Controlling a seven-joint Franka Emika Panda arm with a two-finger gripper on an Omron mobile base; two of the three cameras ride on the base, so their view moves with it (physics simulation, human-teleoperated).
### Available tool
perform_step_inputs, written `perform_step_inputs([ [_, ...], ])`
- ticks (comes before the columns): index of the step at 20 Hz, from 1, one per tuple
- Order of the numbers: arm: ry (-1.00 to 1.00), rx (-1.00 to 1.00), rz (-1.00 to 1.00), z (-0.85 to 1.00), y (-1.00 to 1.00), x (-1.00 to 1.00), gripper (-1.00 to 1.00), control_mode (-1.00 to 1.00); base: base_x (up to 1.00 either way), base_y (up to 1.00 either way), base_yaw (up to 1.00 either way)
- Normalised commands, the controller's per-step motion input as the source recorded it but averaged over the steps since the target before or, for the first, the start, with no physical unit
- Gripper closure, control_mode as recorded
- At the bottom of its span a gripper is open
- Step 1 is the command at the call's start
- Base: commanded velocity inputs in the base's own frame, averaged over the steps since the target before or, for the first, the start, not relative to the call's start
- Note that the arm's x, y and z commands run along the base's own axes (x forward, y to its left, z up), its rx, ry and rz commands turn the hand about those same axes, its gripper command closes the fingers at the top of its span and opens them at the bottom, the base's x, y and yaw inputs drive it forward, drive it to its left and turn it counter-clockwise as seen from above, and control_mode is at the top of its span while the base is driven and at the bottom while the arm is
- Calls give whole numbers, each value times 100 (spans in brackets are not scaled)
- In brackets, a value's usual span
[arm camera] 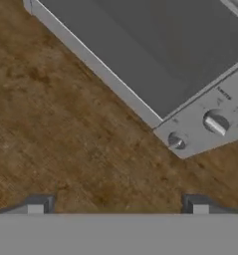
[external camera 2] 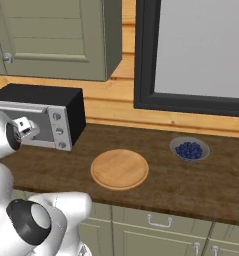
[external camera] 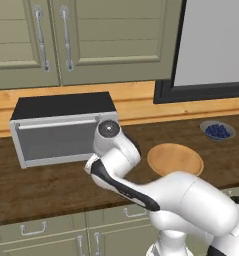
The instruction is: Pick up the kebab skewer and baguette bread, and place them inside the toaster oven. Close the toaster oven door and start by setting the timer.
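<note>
My hand hangs with its fingers wide apart and empty above the counter, near the closed toaster oven door and its knobs.

The toaster oven is silver-grey with a black top. Its door is grey with a darker grey window and a shiny silver bar handle. The knobs are silver on a light grey panel.

The counter is dark brown wood with wavy streaks. The wall strip behind it is light orange wood. The round plate is pale tan. The small bowl is grey — it holds dark blue berries.

The cupboards are dull green with silver handles. The window is pale grey with a black frame.

The robot arm is white with black parts — the finger tips are dark grey.
</note>
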Motion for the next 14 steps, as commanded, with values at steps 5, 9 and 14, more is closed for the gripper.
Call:
perform_step_inputs([
  [5,44,-78,57,-26,-1,0,-100,-100,0,0,0],
  [9,26,-61,36,-31,4,13,-100,-100,0,0,0],
  [14,1,-28,8,-21,-3,0,-100,-100,0,0,0],
])
